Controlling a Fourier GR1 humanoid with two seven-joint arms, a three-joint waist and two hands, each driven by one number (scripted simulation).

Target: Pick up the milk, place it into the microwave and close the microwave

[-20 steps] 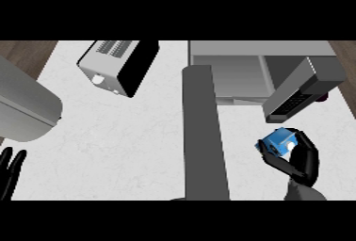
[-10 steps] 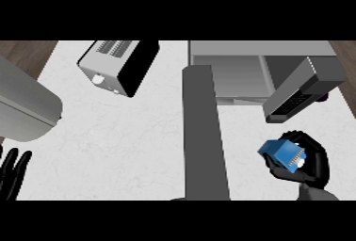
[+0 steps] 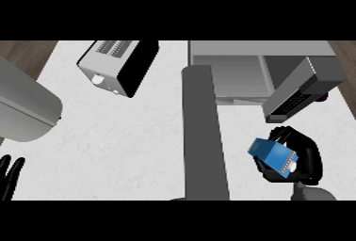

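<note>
On the white marbled surface (image 3: 139, 141), a grey box-shaped microwave (image 3: 243, 70) is seen with its door (image 3: 303, 89) swung open. The small blue milk carton (image 3: 273, 157) is enclosed by the curled right robot hand (image 3: 306, 157) below it. The left robot hand (image 3: 10, 176) is rested open at the lower left edge.

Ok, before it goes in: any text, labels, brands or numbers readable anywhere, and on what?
None can be read.
Milk carton in the right robot hand: plain blue and white faces, no legible print.
Microwave control panel: dark key marks, too small to read.
Toaster: a white knob, no lettering visible.
Left robot hand: resting open at the lower left edge, unmarked.
</note>
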